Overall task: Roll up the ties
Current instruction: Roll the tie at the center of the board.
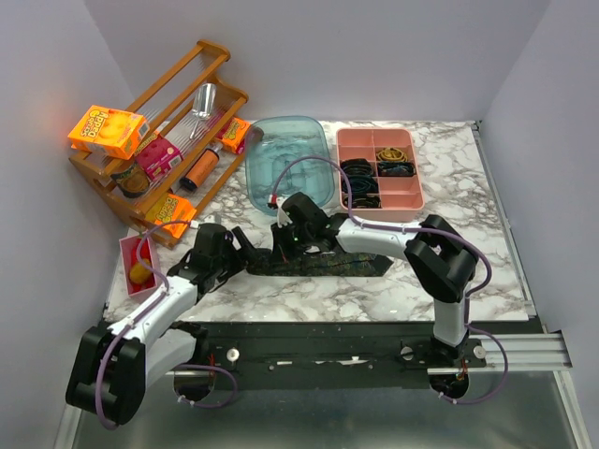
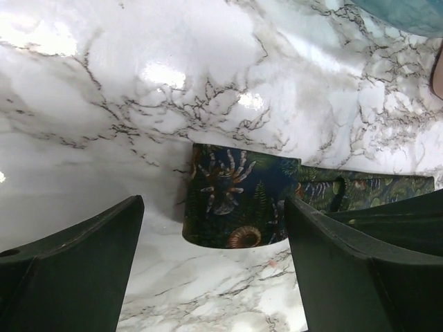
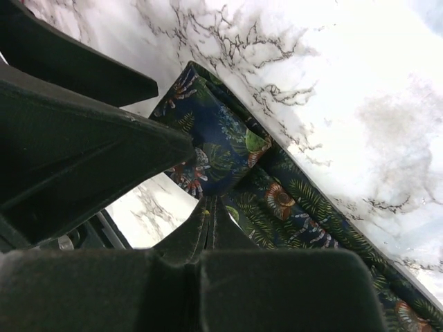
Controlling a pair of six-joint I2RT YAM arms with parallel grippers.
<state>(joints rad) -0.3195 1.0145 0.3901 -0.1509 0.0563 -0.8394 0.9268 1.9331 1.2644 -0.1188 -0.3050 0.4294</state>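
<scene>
One tie [image 1: 323, 265] lies flat across the marble table, dark navy with a print of green ferns and brown shells. Its left end is folded over on itself [image 2: 235, 200]. My left gripper [image 1: 245, 254] is open, its jaws set either side of that folded end [image 2: 213, 205] and not touching it. My right gripper [image 1: 285, 245] is shut, its tips [image 3: 210, 204] at the near edge of the fold. The right gripper's dark body shows behind my left gripper's right finger [image 2: 346, 277].
A teal plastic bin [image 1: 290, 159] and a pink divided tray [image 1: 356, 145] holding rolled dark ties stand behind the arms. A wooden rack [image 1: 168, 131] with boxes and bottles is at the back left. A small pink tray [image 1: 128, 253] with a yellow object sits at the left edge.
</scene>
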